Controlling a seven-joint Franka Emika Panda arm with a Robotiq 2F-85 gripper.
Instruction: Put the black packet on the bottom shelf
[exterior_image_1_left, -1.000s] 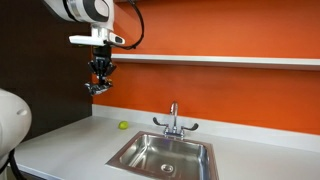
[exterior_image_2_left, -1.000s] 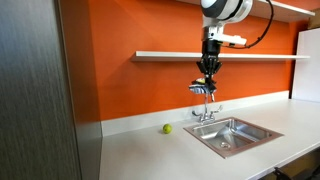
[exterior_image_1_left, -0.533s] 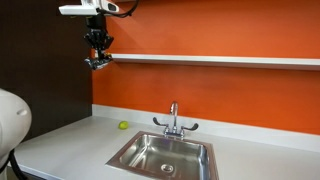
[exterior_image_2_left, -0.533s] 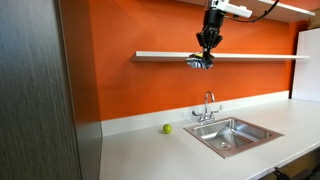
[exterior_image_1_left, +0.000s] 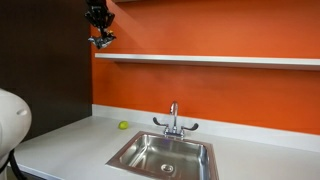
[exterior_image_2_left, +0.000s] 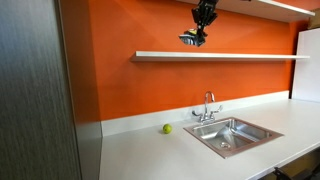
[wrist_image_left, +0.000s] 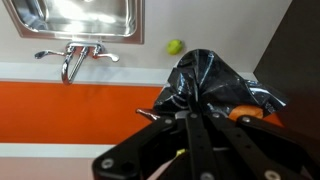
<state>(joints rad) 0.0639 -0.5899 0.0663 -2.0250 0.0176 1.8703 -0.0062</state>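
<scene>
1. In the wrist view the packet (wrist_image_left: 205, 82), black, glossy and crumpled, sits bunched between the fingers of the gripper (wrist_image_left: 200, 118). Most of its bulk sticks out past the fingertips.
2. The jaws are drawn in almost all the way and pinch the packet. Only the gathered film keeps them apart, and they touch nothing else.
3. In both exterior views the gripper (exterior_image_1_left: 100, 34) (exterior_image_2_left: 199, 29) hangs high in front of the orange wall (exterior_image_1_left: 200, 90), with the packet (exterior_image_1_left: 102, 41) (exterior_image_2_left: 192, 38) at its tip.
4. The packet is in the air, above the level of the shelf (exterior_image_1_left: 220, 60) (exterior_image_2_left: 230, 55) and clear of it, toward the shelf's end nearer the dark panel (exterior_image_1_left: 45, 60). Whether it is over the board or out in front of it cannot be told.
5. Well below lie the counter (exterior_image_1_left: 70, 145), the sink (exterior_image_1_left: 165, 150), the faucet (exterior_image_1_left: 173, 120) and a small green ball (exterior_image_1_left: 123, 125) near the wall. The wrist view shows the same sink (wrist_image_left: 85, 15), faucet (wrist_image_left: 70, 62) and ball (wrist_image_left: 175, 46) beyond the packet.
6. The packet's surface is too crumpled and shiny for any lettering to be read.
</scene>
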